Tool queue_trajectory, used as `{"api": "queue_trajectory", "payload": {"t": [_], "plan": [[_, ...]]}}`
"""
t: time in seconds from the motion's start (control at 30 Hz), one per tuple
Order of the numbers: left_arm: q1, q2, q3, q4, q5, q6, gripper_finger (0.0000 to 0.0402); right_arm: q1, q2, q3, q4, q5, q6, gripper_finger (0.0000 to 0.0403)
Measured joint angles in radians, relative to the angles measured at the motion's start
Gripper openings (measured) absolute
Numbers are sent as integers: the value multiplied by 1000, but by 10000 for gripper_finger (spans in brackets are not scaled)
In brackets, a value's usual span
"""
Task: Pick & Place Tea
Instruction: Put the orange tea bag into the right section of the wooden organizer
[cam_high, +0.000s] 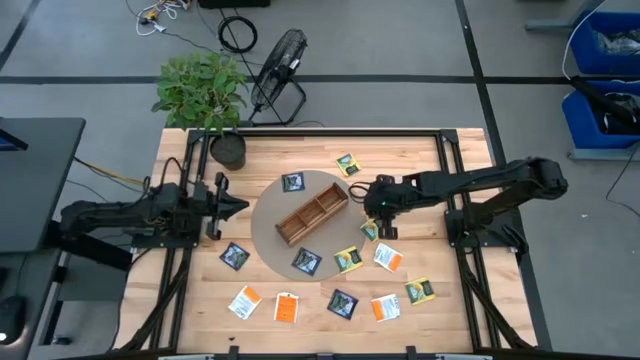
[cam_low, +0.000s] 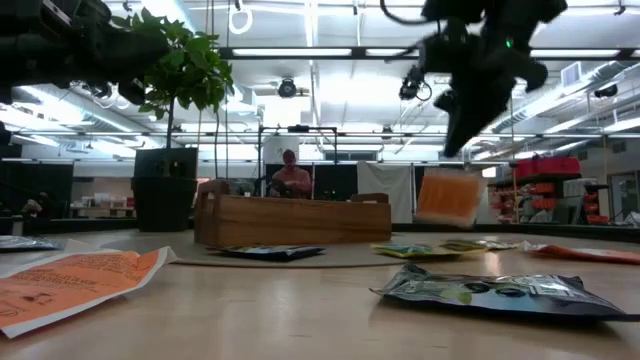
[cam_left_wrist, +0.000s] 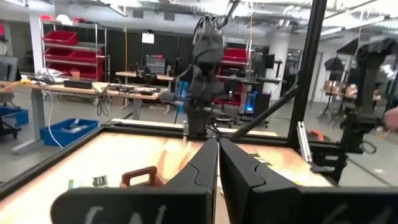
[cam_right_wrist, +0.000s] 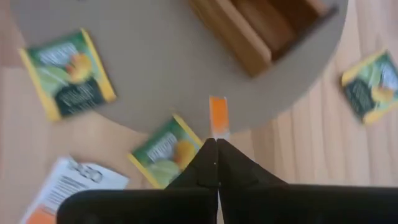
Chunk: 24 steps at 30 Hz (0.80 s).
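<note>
Closest to the low camera, an orange-and-white packet (cam_low: 75, 283) lies flat on the wooden table (cam_high: 200, 310), with a dark navy packet (cam_low: 500, 292) a little farther in on the other side. Beyond them the round grey mat (cam_high: 268, 222) carries the wooden tray (cam_high: 312, 215), and more tea packets lie scattered on and around the mat's edge. The right gripper (cam_high: 374, 199) hangs above the table just beside the mat, near the tray's end, its fingers pinched tight on an orange-and-white tea packet (cam_low: 447, 197) that dangles clear of the table; the right wrist view shows that packet (cam_right_wrist: 218, 116) edge-on at the fingertips, above the mat's rim, with yellow-green packets (cam_right_wrist: 67, 73) lying below. The left gripper (cam_high: 236, 207) waits at the opposite side of the mat, raised off the table, fingers pressed together on nothing. Farther back stands a potted plant (cam_high: 205, 95) at the table's corner, and a person (cam_low: 291, 178) shows in the room behind.
</note>
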<state>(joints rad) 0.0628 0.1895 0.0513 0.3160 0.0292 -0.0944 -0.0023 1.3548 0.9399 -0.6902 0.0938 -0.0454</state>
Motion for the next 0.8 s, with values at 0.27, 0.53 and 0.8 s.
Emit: {"api": "queue_trajectory", "payload": {"t": [0.27, 0.53, 0.8], "plan": [[-12, 270, 18, 197, -68, 82, 60, 32, 0, 71, 43, -59, -44, 0], [-17, 517, 132, 200, -70, 86, 128, 58, 0, -25, -28, 48, -24, 49], [-17, 619, 186, 197, -69, 107, 156, 163, 0, -248, 139, 203, -109, 204]]}}
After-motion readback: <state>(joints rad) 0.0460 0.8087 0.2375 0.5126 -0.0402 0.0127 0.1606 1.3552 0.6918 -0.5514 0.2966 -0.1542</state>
